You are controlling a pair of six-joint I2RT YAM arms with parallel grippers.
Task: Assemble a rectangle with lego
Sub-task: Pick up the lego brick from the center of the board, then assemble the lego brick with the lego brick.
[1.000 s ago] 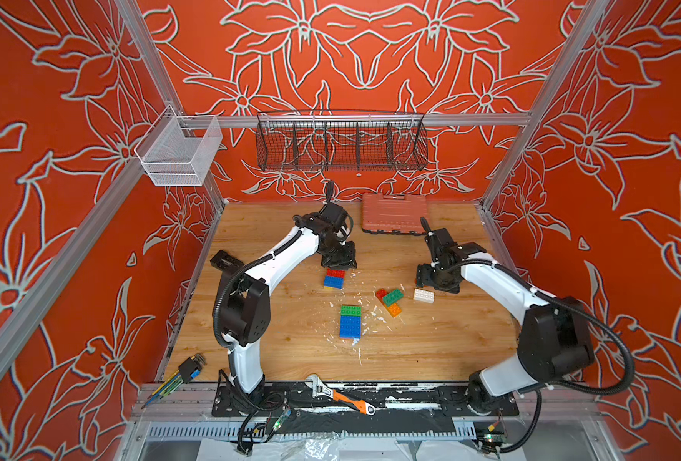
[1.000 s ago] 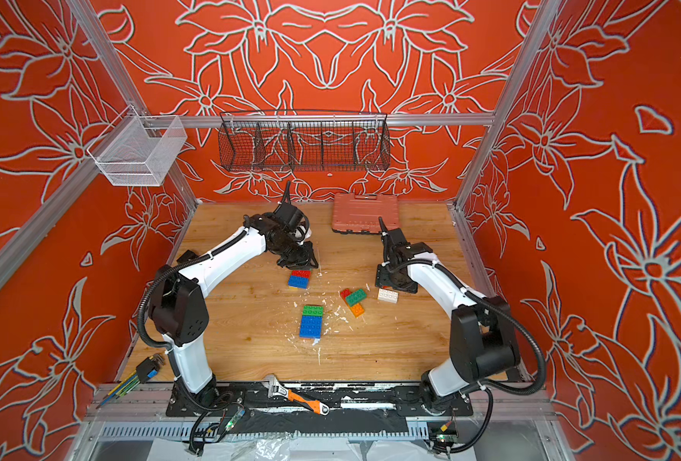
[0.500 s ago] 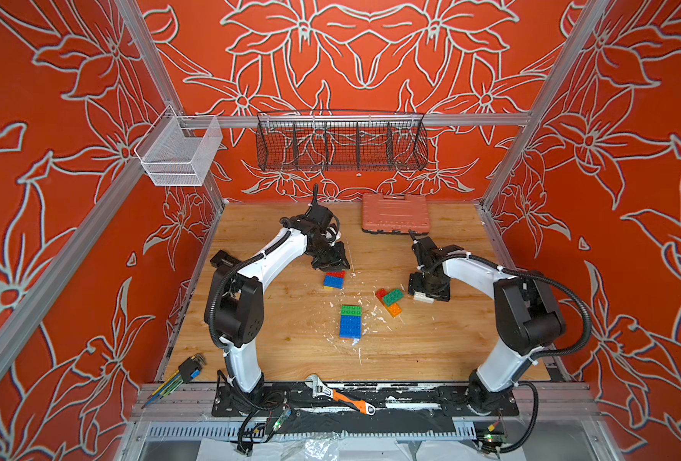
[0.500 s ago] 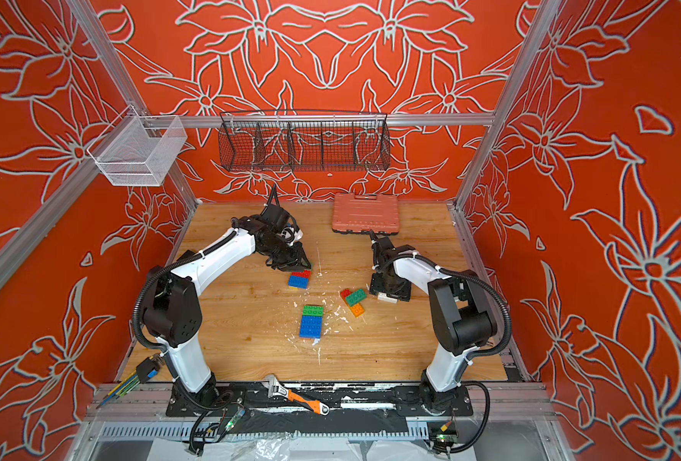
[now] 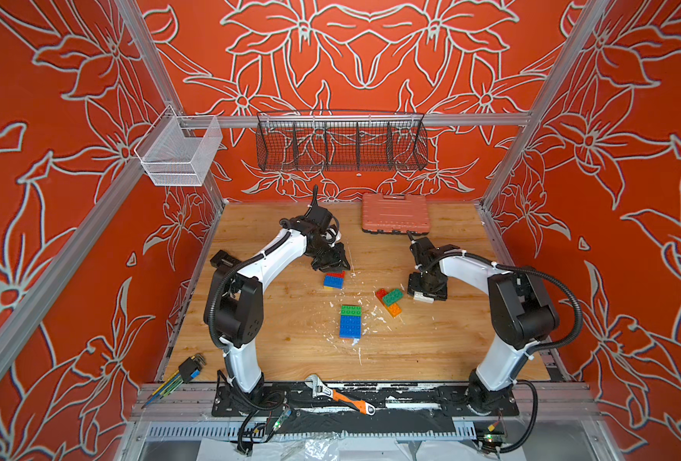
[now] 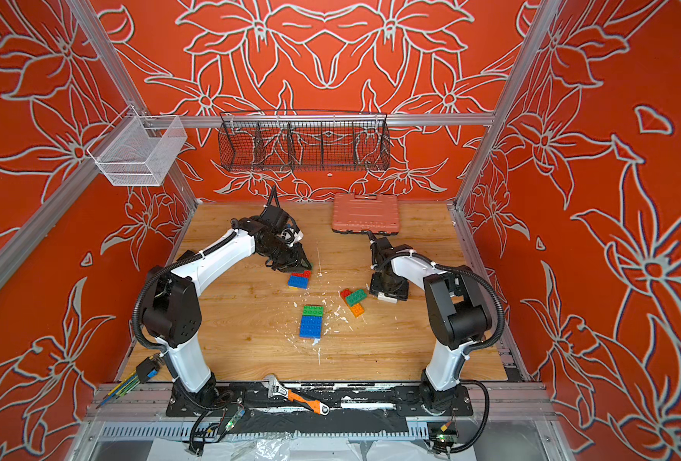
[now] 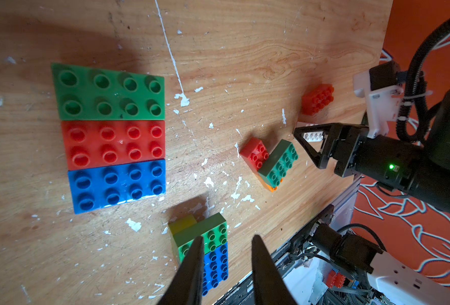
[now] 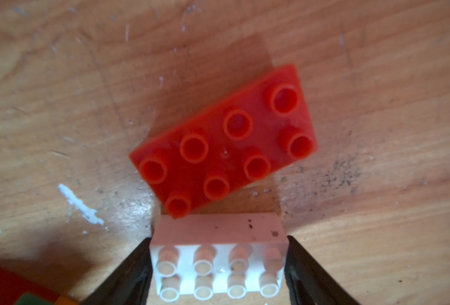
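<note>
- Over the last second my right arm has folded in at the elbow. My right pincer (image 8: 219, 241) has come down over the white brick (image 8: 218, 269), which lay just beside it before. My left arm has shifted a little toward the left edge.
- My right pincer clamps the white brick by its two short ends, right of the middle of the worktop (image 5: 430, 351).
- A loose red brick (image 8: 224, 142) lies askew, with one corner at the white brick's long side.
- My left pincer (image 7: 227, 237) hangs with its jaws parted and nothing between them, toward the far edge from the middle.
- Just beside it lies a flat slab (image 7: 113, 137) of green, red and blue bricks, their long sides touching.
- A green-and-blue pair (image 5: 350, 321) sits at the centre.
- A red, green and orange heap (image 5: 389, 301) lies between that pair and the white brick.
</note>
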